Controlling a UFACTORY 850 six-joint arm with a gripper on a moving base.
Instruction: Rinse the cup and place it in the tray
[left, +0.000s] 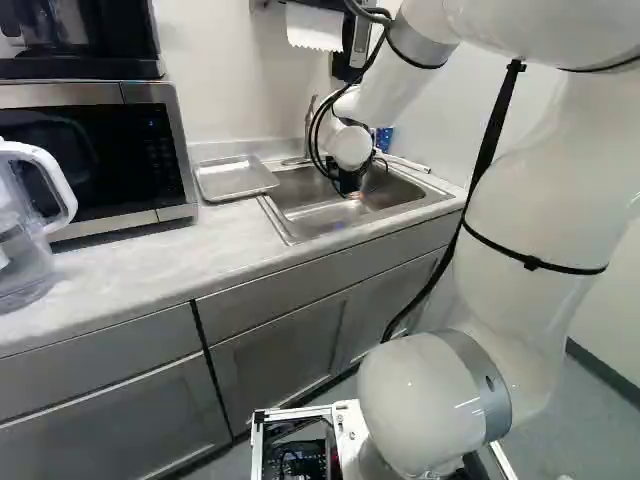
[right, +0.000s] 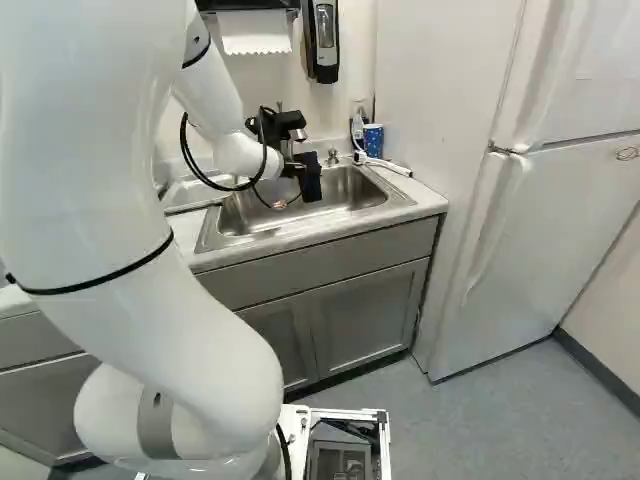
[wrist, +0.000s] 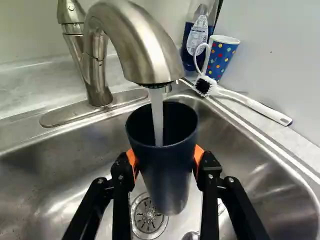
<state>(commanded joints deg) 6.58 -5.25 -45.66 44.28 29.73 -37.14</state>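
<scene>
White links of the arm (left: 540, 210) cut across your left base view, where the cup was too dark to pick out; the tray (left: 235, 178) lay beside the sink (left: 300, 200) on the tabletop (left: 150, 270). In your right base view, the claw (right: 298, 168) hung over the sink, its fingertips hard to make out. In your wrist view, the claw (wrist: 165, 162) held the dark cup (wrist: 167, 175) between both orange pads (wrist: 198, 154), under water running from the faucet (wrist: 135, 40); the cup's inner bottom was hidden.

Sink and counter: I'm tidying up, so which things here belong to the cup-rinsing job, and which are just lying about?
For the job: dark cup in the fingers, running faucet, sink, metal tray.
Lying about: white brush, dotted cup, blue bottle, clear pitcher.
</scene>
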